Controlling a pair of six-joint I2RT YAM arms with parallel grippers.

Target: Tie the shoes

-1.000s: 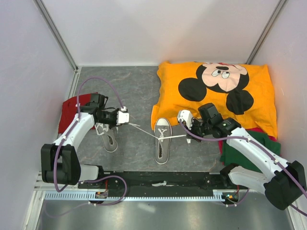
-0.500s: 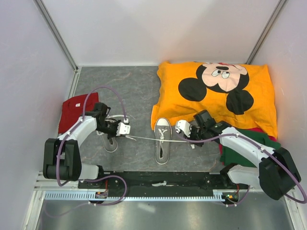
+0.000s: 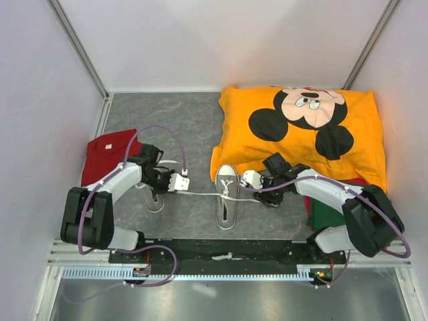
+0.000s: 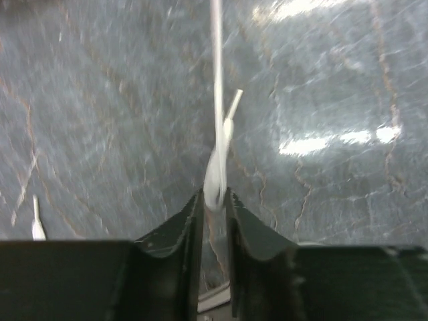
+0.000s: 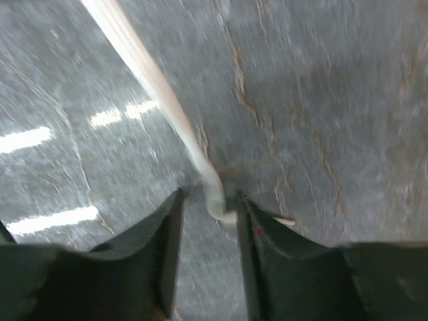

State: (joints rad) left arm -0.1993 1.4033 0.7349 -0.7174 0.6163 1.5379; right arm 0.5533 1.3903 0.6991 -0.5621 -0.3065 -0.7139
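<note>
Two grey shoes lie on the dark marbled floor. One shoe (image 3: 226, 197) lies between the arms, and the other shoe (image 3: 152, 196) is partly under the left arm. A white lace (image 3: 200, 194) runs flat from the left gripper (image 3: 182, 182) through the middle shoe to the right gripper (image 3: 249, 179). In the left wrist view the left gripper (image 4: 214, 195) stands slightly apart, with a folded bit of lace (image 4: 218, 100) still between its tips. In the right wrist view the right gripper (image 5: 208, 197) is open. There the lace (image 5: 144, 60) leans on one finger (image 5: 251, 221), with a gap on its other side.
An orange Mickey Mouse pillow (image 3: 301, 130) fills the back right, right behind the middle shoe. A red cloth (image 3: 105, 152) lies at the left wall and a green cloth (image 3: 334, 208) lies under the right arm. White walls close in both sides.
Both grippers came down and inward toward the middle shoe. The lace, stretched before, now lies low along the floor. Both pairs of jaws have parted from shut.
</note>
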